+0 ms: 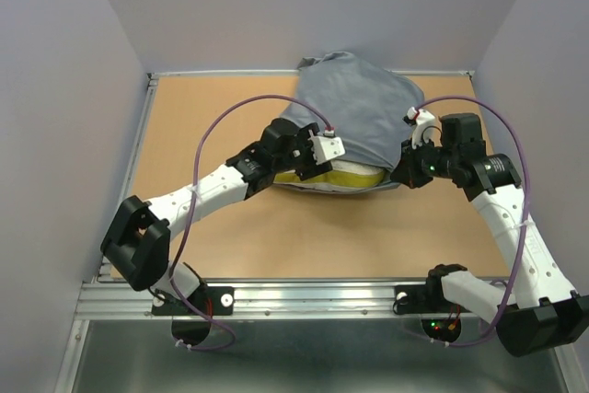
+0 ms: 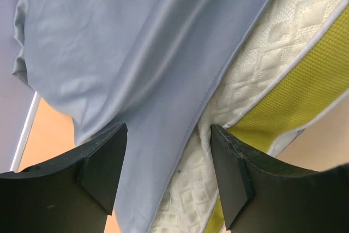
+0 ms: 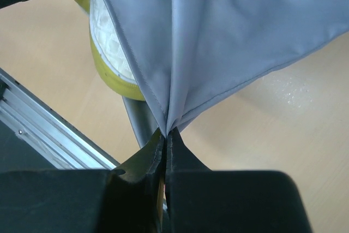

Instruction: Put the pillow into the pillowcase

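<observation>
Pillow (image 1: 336,175) sits on the bench (image 1: 212,126), mostly inside the pillowcase (image 1: 354,117); only its near yellow-banded edge sticks out of the opening. Right pincer (image 3: 165,140) is clamped on the hem, cloth taut. Left pincer (image 2: 166,151) has jaws apart, straddling hem and pillow edge. Advice: close left on hem cloth only, not the quilting, then pull both sides evenly toward the near bench edge so the mouth clears that edge.

tan tabletop (image 1: 322,238), aluminium rail (image 1: 304,294)
</observation>
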Action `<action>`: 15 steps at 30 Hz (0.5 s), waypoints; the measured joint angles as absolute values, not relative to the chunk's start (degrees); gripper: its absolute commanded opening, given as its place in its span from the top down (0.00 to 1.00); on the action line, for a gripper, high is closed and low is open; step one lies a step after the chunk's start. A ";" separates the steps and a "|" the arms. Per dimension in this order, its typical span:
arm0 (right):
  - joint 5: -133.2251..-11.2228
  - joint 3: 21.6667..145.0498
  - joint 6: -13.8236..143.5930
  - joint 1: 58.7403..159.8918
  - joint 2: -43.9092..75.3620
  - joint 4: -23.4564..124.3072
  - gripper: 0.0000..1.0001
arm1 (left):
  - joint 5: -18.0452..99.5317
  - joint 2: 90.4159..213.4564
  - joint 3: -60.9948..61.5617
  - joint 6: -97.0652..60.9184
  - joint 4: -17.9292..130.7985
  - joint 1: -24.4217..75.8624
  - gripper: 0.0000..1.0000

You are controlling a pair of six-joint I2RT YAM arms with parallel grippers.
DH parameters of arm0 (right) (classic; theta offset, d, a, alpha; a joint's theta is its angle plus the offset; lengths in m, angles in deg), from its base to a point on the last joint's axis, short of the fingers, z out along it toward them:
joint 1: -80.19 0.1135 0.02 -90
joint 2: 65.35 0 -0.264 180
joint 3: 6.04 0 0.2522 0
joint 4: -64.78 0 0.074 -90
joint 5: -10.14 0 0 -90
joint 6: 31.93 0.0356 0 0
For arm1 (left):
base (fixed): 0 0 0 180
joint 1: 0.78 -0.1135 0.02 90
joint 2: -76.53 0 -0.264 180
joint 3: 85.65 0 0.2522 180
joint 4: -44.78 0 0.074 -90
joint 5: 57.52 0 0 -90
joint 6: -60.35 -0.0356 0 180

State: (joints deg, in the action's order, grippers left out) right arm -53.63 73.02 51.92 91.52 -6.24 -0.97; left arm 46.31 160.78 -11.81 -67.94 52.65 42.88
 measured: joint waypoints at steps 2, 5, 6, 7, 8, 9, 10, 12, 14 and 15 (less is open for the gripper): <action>-53.54 72.98 51.94 91.52 -6.24 -0.97 1.00 | 47.49 160.41 -11.03 -67.50 52.89 43.10 0.26; -53.08 72.56 52.38 91.52 -6.22 -0.88 1.00 | 47.99 160.36 -9.28 -66.82 52.93 44.34 0.26; -52.97 72.50 52.46 91.52 -6.20 -0.88 0.99 | 48.14 160.36 -8.47 -66.65 52.84 44.93 0.26; -52.75 72.50 52.73 91.52 -6.18 -0.88 0.99 | 48.16 160.36 -7.90 -66.58 52.80 45.87 0.26; -52.53 72.50 53.03 91.52 -6.15 -0.79 0.99 | 48.25 160.36 -7.11 -66.45 52.49 47.01 0.26; -52.40 72.50 53.23 91.52 -6.13 -0.77 0.99 | 48.21 160.36 -6.61 -66.41 52.32 47.93 0.26; -52.29 72.50 53.49 91.52 -6.09 -0.77 0.99 | 48.23 160.41 -5.82 -66.30 51.88 49.70 0.26; -52.18 72.50 53.91 91.52 -6.07 -0.75 0.99 | 48.32 160.60 -4.80 -66.27 51.25 51.82 0.26; -52.18 72.50 54.30 91.52 -6.07 -0.64 1.00 | 48.82 161.19 -3.79 -66.30 50.70 53.81 0.25; -52.16 72.50 54.47 91.52 -6.07 -0.53 0.99 | 48.95 161.43 -3.53 -66.32 50.53 54.27 0.26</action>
